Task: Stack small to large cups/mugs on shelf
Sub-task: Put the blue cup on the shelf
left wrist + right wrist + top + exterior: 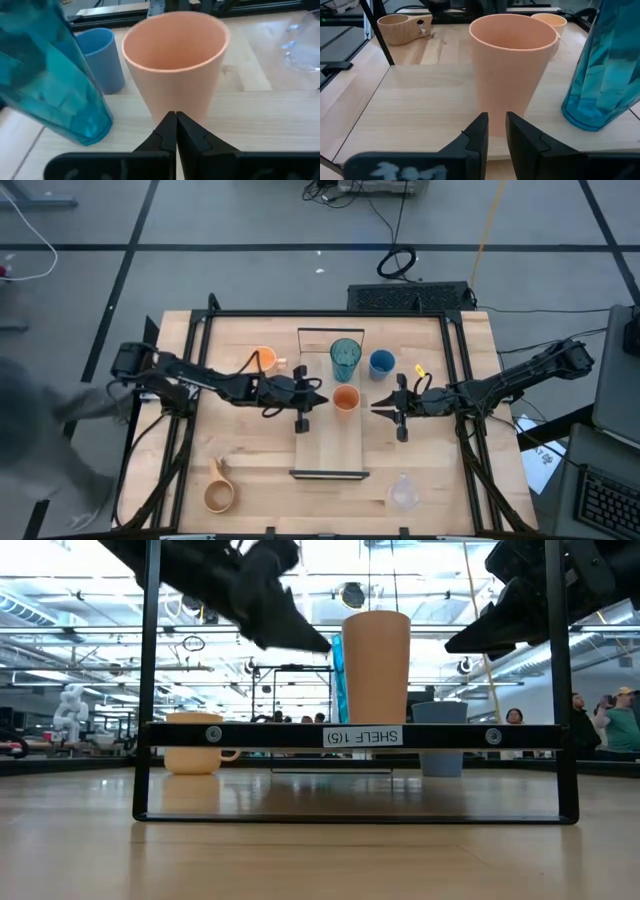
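The small orange cup (345,398) stands upright on its base on the pale shelf board (330,450), with the tall teal tumbler (345,358) on the board just beyond it. My left gripper (322,400) is shut, its tips at the cup's left side (176,118). My right gripper (374,405) is narrowly open and empty, a short way off the cup's right side (496,125). The blue cup (381,363), orange handled mug (263,360), wooden mug (218,492) and clear cup (402,492) stand on the tabletop. My left gripper's shut fingertips (170,125) point level from the table's left at the upper side wall of the small orange cup. I cannot tell whether they touch it. The cup stands upright on the shelf.
The shelf's black metal frame ends (328,475) rise at its near and far ends. Black frame rails (455,380) run along the table's sides. People (605,725) stand in the room beyond the table.
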You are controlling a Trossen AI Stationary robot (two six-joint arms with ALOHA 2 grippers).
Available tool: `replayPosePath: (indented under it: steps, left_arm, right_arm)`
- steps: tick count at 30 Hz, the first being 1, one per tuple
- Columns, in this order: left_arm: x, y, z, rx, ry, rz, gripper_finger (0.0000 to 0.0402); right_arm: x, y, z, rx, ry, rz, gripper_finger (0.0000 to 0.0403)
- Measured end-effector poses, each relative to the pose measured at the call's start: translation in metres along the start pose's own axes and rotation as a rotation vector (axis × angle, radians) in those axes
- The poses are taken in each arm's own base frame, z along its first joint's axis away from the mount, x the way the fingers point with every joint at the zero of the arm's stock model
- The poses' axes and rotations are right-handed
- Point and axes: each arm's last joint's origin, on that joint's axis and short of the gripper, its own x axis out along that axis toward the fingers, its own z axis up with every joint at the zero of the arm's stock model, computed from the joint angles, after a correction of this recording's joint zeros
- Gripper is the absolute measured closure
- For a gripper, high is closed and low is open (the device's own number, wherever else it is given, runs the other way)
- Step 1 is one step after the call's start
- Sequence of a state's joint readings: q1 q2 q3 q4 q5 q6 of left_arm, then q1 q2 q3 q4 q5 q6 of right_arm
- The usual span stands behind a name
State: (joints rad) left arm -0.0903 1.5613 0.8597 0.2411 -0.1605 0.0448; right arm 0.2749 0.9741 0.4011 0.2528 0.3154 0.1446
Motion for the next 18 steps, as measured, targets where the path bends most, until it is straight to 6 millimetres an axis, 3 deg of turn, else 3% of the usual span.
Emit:
replayPosePath:
  steps: [9,18]
  left_arm:
    - [-0.038,-0.014,0.021,0.054,-0.045,0.042,0.0395]
    - [-0.050,-0.025,0.020,0.079,-0.015,0.070,0.0389]
  right_arm:
    - [-0.002,-0.002,0.001,0.086,-0.011,-0.053,0.0347]
    - [-0.018,0.003,0.011,0.146,-0.091,-0.001,0.0347]
